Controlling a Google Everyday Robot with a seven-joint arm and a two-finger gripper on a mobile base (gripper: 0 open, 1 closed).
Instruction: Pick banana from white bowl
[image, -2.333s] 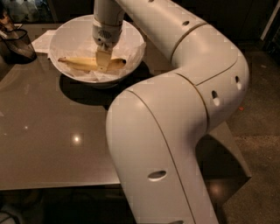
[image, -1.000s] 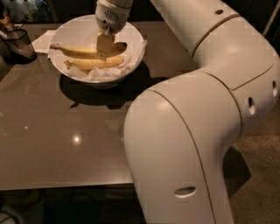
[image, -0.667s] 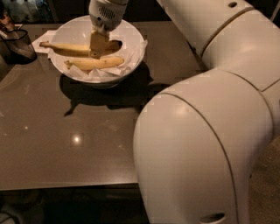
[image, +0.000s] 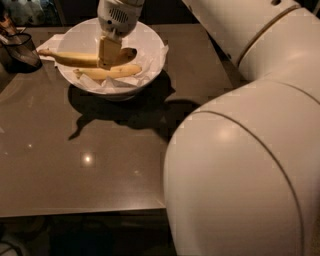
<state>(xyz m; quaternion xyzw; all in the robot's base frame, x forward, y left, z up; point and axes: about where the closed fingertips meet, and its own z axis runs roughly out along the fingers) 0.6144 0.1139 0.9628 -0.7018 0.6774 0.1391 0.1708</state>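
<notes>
Lifted since before: long deep-yellow banana (image: 70, 59), clamped in gripper (image: 108, 56); wide glossy white bowl (image: 150, 42) and paler banana (image: 107, 73) just below it.

Dim light, hand (image: 109, 55) over shadow-casting bowl (image: 82, 35)

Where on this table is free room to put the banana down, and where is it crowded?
Free: the broad bare table between the white bowl, its front edge and the robot arm. Crowded: the far corner, where the gripper grips the banana over the bowl, beside the mesh basket.
</notes>
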